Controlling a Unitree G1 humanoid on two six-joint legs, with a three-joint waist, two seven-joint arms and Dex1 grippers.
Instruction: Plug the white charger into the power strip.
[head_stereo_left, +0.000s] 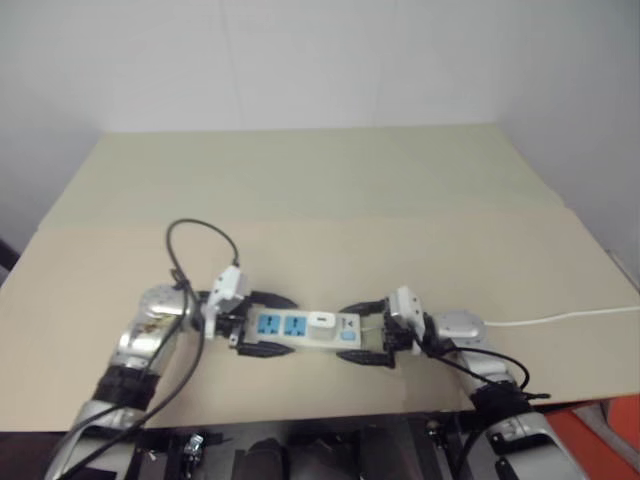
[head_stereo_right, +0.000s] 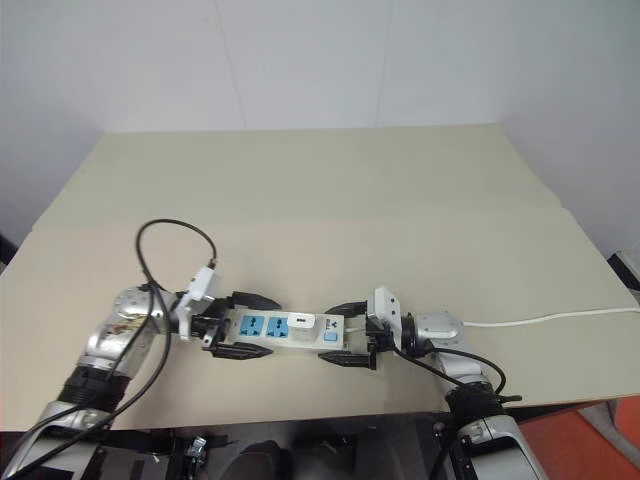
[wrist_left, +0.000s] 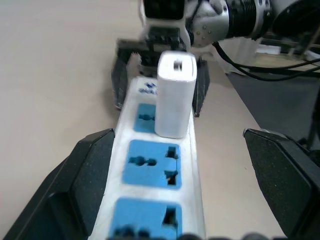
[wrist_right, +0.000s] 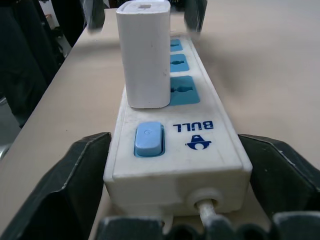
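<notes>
The power strip (head_stereo_left: 285, 326) lies flat near the table's front edge, between my two grippers. The white charger (head_stereo_left: 321, 321) stands upright in the socket beside the blue switch (wrist_right: 149, 139), and nothing is holding it. My left gripper (head_stereo_left: 294, 326) is open; its fingers (wrist_left: 85, 170) straddle the strip's far end with a gap on each side. My right gripper (head_stereo_left: 342, 333) is open around the switch end of the strip, with a black finger (wrist_right: 75, 185) beside each side wall.
The strip's white cord (head_stereo_left: 560, 318) runs past my right wrist to the table's right edge. A black cable (head_stereo_left: 200, 240) loops above my left wrist. The tan table (head_stereo_left: 320, 200) stretches back to a white wall, and its front edge lies just behind my grippers.
</notes>
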